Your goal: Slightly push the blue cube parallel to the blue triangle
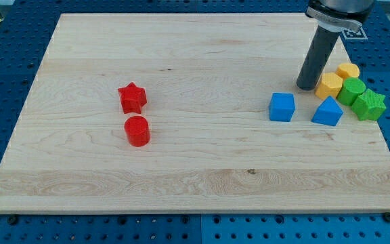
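Observation:
The blue cube [282, 107] sits on the wooden board [181, 163] at the view's right. The blue triangle [328, 111] lies just right of it, with a small gap between them. My tip [307, 87] rests on the board above and between the two blue blocks, a little up and right of the cube. It touches neither blue block.
A yellow hexagon block [329, 85] sits right beside my tip. A yellow cylinder-like block [348, 70], a green block [351, 90] and a green star [370, 104] cluster near the board's right edge. A red star [132, 97] and red cylinder [137, 131] lie left of centre.

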